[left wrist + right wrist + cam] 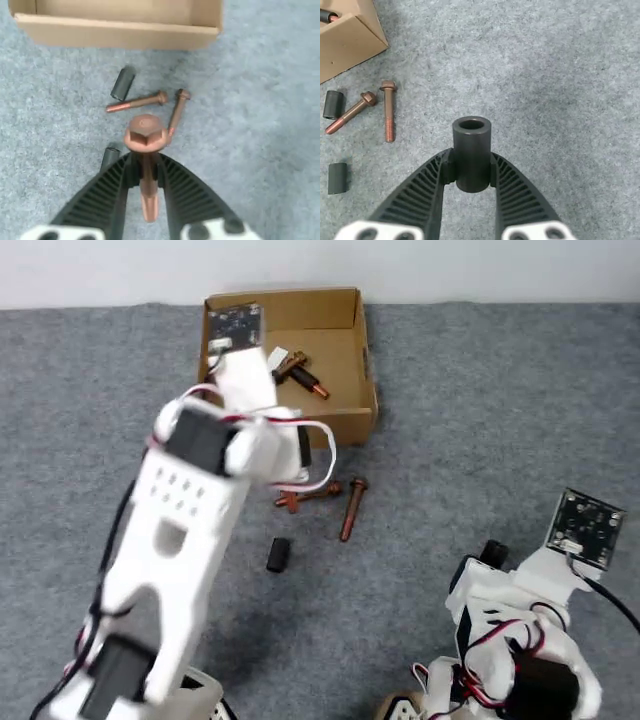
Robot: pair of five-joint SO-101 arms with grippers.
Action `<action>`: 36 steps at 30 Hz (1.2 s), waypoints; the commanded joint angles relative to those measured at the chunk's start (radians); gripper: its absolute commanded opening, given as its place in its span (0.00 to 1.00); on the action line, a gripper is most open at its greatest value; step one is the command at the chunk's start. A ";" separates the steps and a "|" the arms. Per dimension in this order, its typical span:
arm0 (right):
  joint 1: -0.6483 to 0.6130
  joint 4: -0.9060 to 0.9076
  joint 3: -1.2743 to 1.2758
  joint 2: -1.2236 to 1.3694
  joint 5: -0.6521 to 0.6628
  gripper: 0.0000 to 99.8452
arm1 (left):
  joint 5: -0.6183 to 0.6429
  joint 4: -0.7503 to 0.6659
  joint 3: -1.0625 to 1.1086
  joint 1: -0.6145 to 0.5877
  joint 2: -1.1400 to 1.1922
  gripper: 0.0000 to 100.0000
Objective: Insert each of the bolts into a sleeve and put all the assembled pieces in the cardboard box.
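Observation:
My left gripper is shut on the shank of a copper bolt, its hex head pointing away from the wrist. Past it on the carpet lie two loose bolts and two black sleeves. My right gripper is shut on a black sleeve whose open bore faces away from the wrist. The cardboard box stands at the back of the table with two assembled pairs of bolt and sleeve inside. In the high view, two bolts and a sleeve lie in front of the box.
The left arm stretches from the front left up over the box's near left corner. The right arm is folded low at the front right. Grey carpet covers the table, with open room right of the box.

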 commanded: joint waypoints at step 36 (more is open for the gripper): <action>-0.710 -0.503 0.241 -0.005 0.008 0.01 | -0.195 -0.500 0.817 -0.132 -1.106 0.00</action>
